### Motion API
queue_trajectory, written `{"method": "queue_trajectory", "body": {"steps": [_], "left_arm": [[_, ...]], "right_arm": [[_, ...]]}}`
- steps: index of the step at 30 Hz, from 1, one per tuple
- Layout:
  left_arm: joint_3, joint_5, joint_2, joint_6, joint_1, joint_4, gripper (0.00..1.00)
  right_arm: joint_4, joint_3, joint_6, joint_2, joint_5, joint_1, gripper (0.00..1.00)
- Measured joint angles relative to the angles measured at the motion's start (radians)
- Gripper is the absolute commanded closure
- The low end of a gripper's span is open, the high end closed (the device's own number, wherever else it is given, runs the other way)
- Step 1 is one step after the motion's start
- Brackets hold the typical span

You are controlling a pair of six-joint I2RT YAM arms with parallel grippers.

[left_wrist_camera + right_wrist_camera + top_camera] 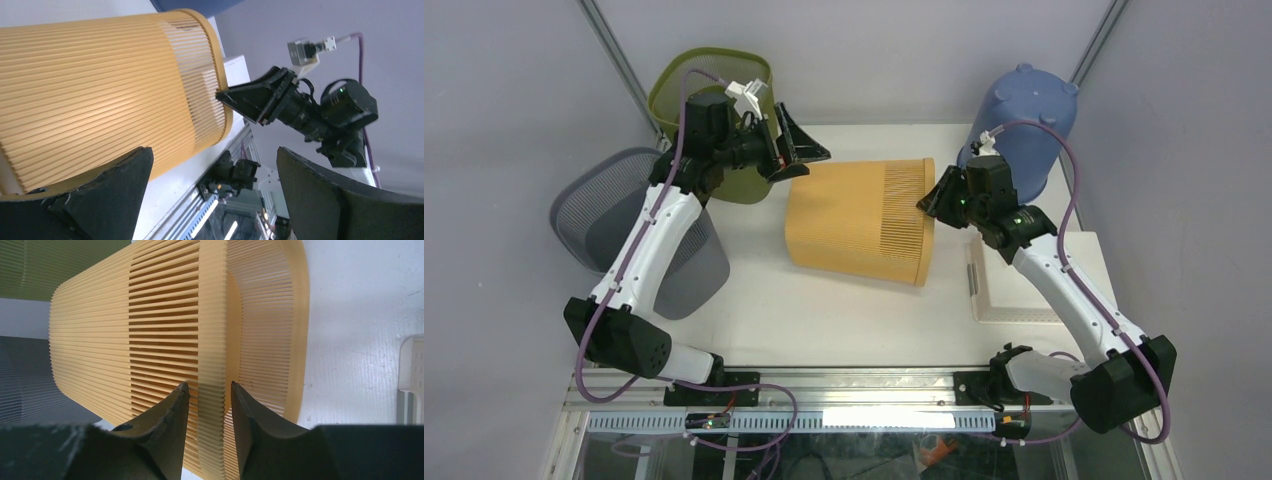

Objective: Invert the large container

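An olive-green slatted bin (709,85) sits at the far left corner of the white table (824,310), its open mouth showing. A grey mesh bin (604,215) is tilted at the left edge. A blue bin (1024,125) stands at the far right corner, closed end uppermost. A white slotted tray (1024,290) lies along the right edge.
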Motion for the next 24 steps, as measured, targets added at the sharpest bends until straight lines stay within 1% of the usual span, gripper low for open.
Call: {"method": "queue_trajectory", "body": {"steps": [2,3,4,7,10,13,18,21,24], "left_arm": [[0.026,-0.039,0.003,0.027,-0.002,-0.048,0.01],[0.061,-0.102,0.007,0.061,-0.005,-0.106,0.01],[0.07,-0.118,0.007,0.072,-0.005,-0.118,0.01],[0.097,-0.266,0.011,0.135,-0.005,-0.198,0.01],[0.05,-0.373,0.015,0.179,-0.003,-0.244,0.01],[-0.03,-0.419,0.034,0.192,-0.003,-0.259,0.01],[-0.117,-0.409,0.068,0.207,-0.001,-0.252,0.02],[-0.152,-0.354,0.069,0.208,0.01,-0.222,0.02],[-0.171,-0.288,0.078,0.206,0.016,-0.185,0.02]], "right_arm": [[0.011,-0.006,0.004,-0.002,-0.006,-0.001,0.62],[0.012,-0.007,0.004,-0.002,-0.007,-0.002,0.62],[0.014,-0.007,0.004,-0.002,-0.007,-0.002,0.62],[0.015,-0.007,0.003,-0.002,-0.008,-0.002,0.62],[0.017,-0.006,0.001,0.001,-0.008,-0.002,0.62],[0.02,-0.006,0.0,0.006,-0.008,-0.003,0.62],[0.021,-0.005,0.0,0.008,-0.011,-0.003,0.61],[0.021,-0.005,-0.001,0.008,-0.011,-0.003,0.54],[0.001,0.004,-0.008,0.008,-0.01,-0.005,0.49]]}}
